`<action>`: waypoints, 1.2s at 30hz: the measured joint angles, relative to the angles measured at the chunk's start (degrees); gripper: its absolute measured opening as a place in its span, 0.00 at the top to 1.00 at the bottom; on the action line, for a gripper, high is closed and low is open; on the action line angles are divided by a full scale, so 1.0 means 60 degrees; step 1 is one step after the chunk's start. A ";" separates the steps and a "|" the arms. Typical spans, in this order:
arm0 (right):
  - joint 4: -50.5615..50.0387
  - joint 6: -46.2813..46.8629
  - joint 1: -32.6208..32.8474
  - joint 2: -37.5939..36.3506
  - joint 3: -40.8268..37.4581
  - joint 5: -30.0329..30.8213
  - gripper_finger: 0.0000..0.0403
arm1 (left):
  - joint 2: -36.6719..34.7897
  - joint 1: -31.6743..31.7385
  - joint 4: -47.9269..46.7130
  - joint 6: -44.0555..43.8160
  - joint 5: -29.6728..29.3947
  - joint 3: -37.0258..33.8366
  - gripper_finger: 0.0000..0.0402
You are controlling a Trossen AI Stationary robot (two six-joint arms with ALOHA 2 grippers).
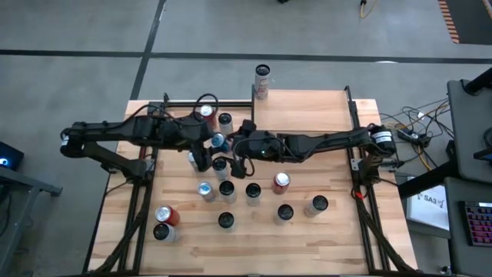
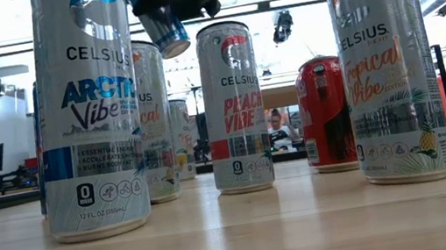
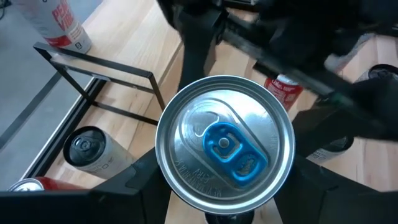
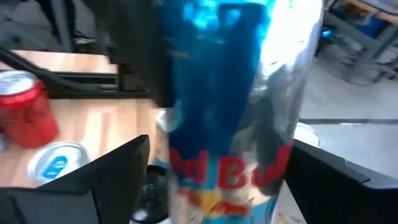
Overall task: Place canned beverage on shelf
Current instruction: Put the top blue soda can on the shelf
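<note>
1. Cans (image 1: 253,191): fifteen can be counted in the high view; the arms may hide more.
   - Three are red: one near the table's far left (image 1: 204,113), one right of centre (image 1: 281,181), one at the near left (image 1: 167,215).
   - The other twelve are silver or white with dark or silver tops.
   - Thirteen stand upright on the table.
   - One (image 1: 263,81) stands upright at the far-left corner of the shelf (image 1: 307,111).
   - One, the held can (image 1: 219,141), is off the surface.
2. Held can: blue tab, blue and silver body with red lettering. It hangs tilted above the table's middle, just left of the shelf and well apart from its board.
3. Left gripper (image 1: 207,143): reaches in from the left, with its jaws clamped on the held can's sides. The can's top faces the wrist camera.
4. Right gripper (image 1: 232,146): reaches in from the right and meets the left gripper at the held can. Its jaws are apart, not yet clamped on the can.
5. Shelf: one light-wood board with thin black posts at its sides, at the table's far right.
6. Table (image 1: 338,246): one, of light wood planks on a black frame.
7. Room: grey floor with dark lines, cables (image 1: 419,123) and a keyboard (image 1: 478,223) to the right, and ceiling lights in the low view.
</note>
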 joint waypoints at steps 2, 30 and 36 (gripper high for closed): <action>0.0103 0.0039 -0.0043 0.0059 -0.0002 0.0132 0.19 | 0.0059 0.0000 -0.0006 -0.0004 0.0000 0.0000 0.48; -0.0760 0.0294 -0.0369 -0.0346 -0.0015 0.0292 0.47 | -0.0278 0.0040 0.0110 0.1789 -0.0193 0.0739 0.19; -0.1353 0.0347 -0.0520 -0.1429 -0.0592 0.0945 0.47 | -0.1075 0.0022 0.0677 0.2133 -0.0198 0.0202 0.19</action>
